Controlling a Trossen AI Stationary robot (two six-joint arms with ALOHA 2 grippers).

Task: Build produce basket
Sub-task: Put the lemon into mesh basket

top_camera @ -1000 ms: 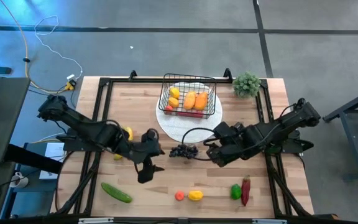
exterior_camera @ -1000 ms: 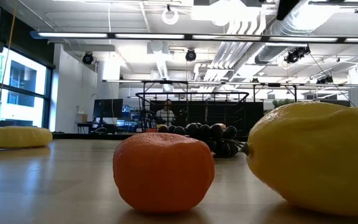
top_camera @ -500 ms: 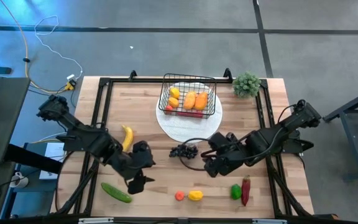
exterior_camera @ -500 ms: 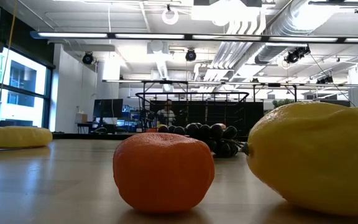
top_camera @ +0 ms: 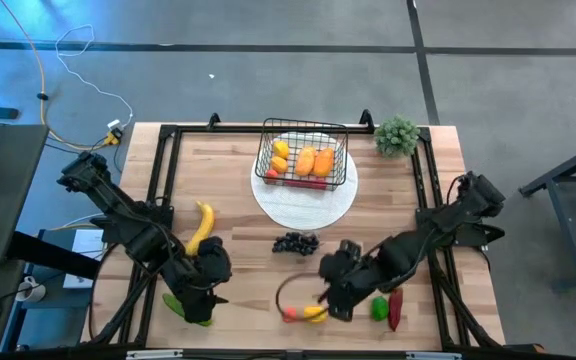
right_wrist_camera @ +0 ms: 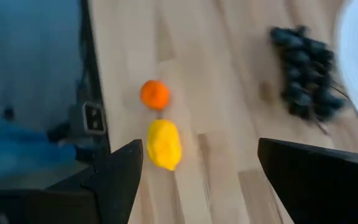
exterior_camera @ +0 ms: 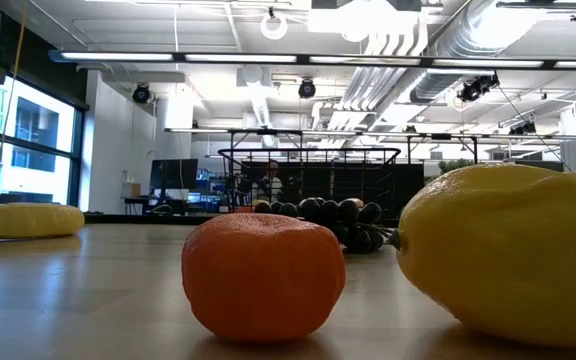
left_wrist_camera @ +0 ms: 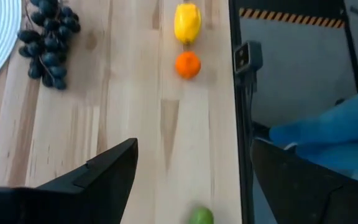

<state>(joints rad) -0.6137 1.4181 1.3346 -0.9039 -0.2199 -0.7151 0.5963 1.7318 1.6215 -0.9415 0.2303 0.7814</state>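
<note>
Left gripper (top_camera: 200, 300) hovers open over the cucumber (top_camera: 180, 307); right gripper (top_camera: 330, 300) (fingers spread) above the lemon (top_camera: 314, 313).

My overhead view is evenly lit and sharp, with only soft, short shadows under my arms on the pale wooden surface (top_camera: 238, 215). At surface height, long ceiling strip lights (exterior_camera: 298, 60) glare white, and a bright window (exterior_camera: 28, 150) glows at one side. There the small round orange fruit (exterior_camera: 263, 275) up close looks soft, the room behind crisper. My right wrist view is smeared by motion blur; the oval yellow lemon (right_wrist_camera: 163, 144) looks fuzzy.
</note>
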